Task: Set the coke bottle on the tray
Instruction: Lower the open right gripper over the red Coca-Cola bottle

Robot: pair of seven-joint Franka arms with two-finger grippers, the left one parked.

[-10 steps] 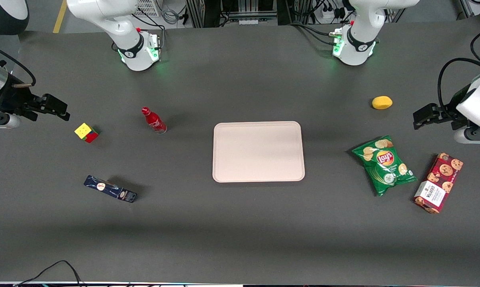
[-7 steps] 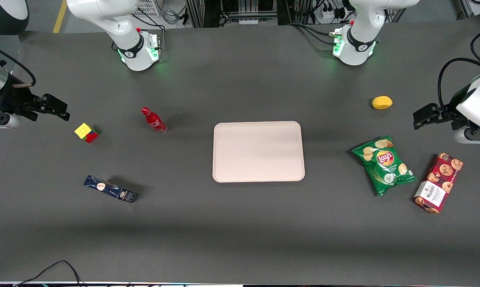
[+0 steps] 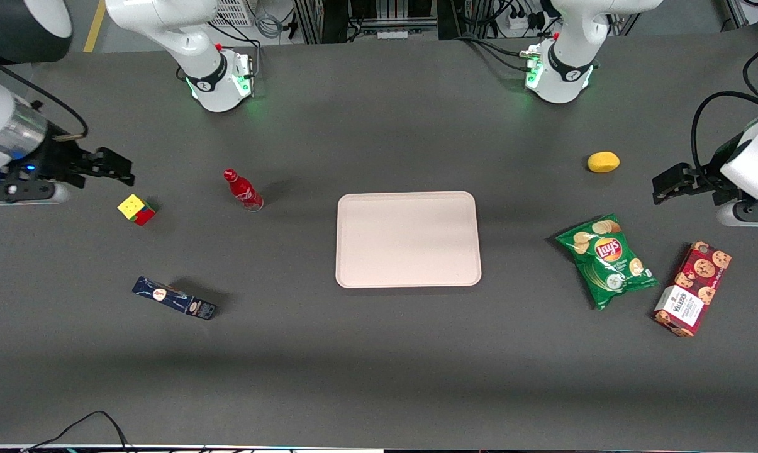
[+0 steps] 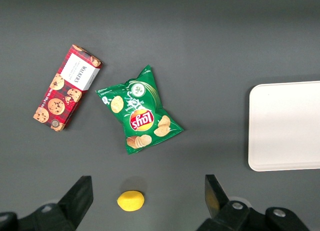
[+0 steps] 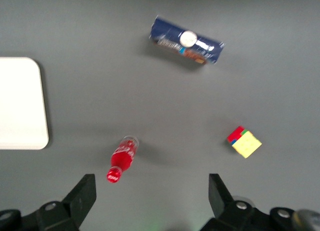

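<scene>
The coke bottle [image 3: 243,189] stands upright on the dark table, small and red with a red cap, beside the tray toward the working arm's end. The tray [image 3: 408,239] is pale pinkish-beige with nothing on it and lies at the table's middle. My gripper [image 3: 122,170] hovers above the table at the working arm's end, well apart from the bottle, open with nothing between its fingers. In the right wrist view the bottle [image 5: 121,159] shows from above, close to one fingertip, between my gripper [image 5: 151,196] and a corner of the tray [image 5: 20,103].
A colour cube [image 3: 137,209] lies just below my gripper, off to one side. A dark blue box [image 3: 174,298] lies nearer the front camera than the bottle. A lemon [image 3: 603,162], chips bag [image 3: 607,259] and cookie box [image 3: 692,289] sit toward the parked arm's end.
My gripper has moved sideways toward the bottle, now near the cube. The bottle, the tray and the other objects have not moved.
</scene>
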